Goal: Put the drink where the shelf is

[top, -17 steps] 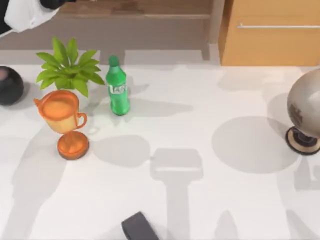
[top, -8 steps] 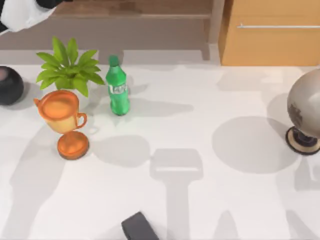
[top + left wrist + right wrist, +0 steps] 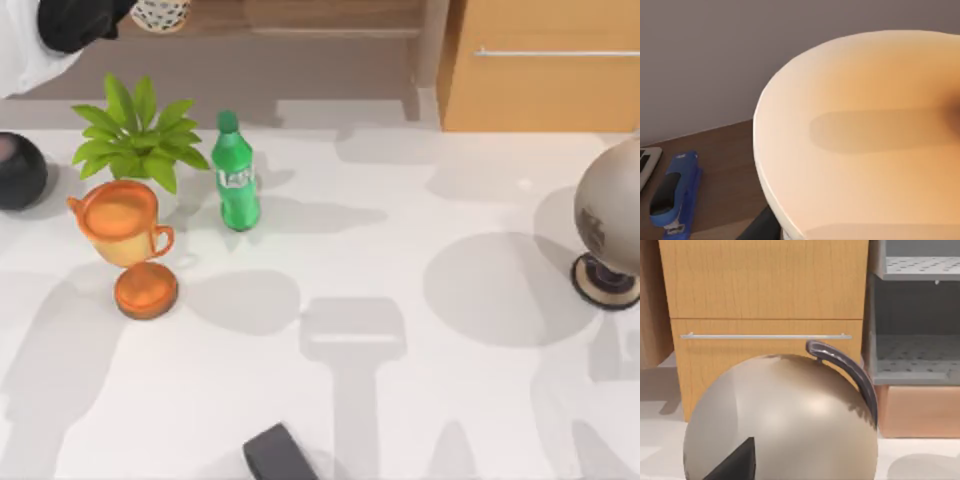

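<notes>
The drink (image 3: 162, 13) shows its pearl-speckled bottom at the far left edge of the top view, tilted over the shelf (image 3: 300, 16). My left gripper (image 3: 138, 14) is shut on it, with the dark wrist just to its left. Up close, the drink's orange-beige wall (image 3: 865, 140) hangs just above the shelf's brown board (image 3: 720, 150). The shelf has a grey-brown recess (image 3: 300, 68) below the board and an upright post (image 3: 431, 50) at its right end. My right arm is parked at the right, its wrist camera facing a grey ball (image 3: 780, 425).
A blue stapler (image 3: 676, 192) lies on the shelf board near the drink. On the table stand a green soda bottle (image 3: 235, 175), a plant (image 3: 135, 135), an orange trophy (image 3: 125, 235) and a black ball (image 3: 18, 170). The orange-wood cabinet (image 3: 545, 70) and the grey ball (image 3: 612, 220) are at the right.
My left arm has come further into the top view, and the drink's pearl-speckled bottom has come into view over the shelf. Nothing on the table has moved.
</notes>
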Action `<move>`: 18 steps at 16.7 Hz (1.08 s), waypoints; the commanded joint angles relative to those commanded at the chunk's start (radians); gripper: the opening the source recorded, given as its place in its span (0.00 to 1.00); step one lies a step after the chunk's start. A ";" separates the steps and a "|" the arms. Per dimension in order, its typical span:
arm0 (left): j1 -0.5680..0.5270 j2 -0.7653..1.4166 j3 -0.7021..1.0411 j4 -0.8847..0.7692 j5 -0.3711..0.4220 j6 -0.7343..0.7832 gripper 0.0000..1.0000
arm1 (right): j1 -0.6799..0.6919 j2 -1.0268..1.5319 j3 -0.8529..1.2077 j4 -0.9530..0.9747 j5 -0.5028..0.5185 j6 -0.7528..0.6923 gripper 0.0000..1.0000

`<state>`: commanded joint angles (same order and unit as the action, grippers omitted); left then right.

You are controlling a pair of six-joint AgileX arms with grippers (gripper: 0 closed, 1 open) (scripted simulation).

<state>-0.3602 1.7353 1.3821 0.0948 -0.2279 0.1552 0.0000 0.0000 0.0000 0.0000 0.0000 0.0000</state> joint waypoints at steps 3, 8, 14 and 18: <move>0.006 -0.007 -0.020 0.011 0.015 0.048 0.00 | 0.000 0.000 0.000 0.000 0.000 0.000 1.00; 0.006 0.083 0.049 0.053 -0.003 0.013 0.00 | 0.000 0.000 0.000 0.000 0.000 0.000 1.00; 0.013 0.234 0.193 0.096 -0.058 -0.167 0.00 | 0.000 0.000 0.000 0.000 0.000 0.000 1.00; 0.014 0.263 0.223 0.096 -0.071 -0.212 0.00 | 0.000 0.000 0.000 0.000 0.000 0.000 1.00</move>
<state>-0.3461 1.9987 1.6047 0.1909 -0.2984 -0.0568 0.0000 0.0000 0.0000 0.0000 0.0000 0.0000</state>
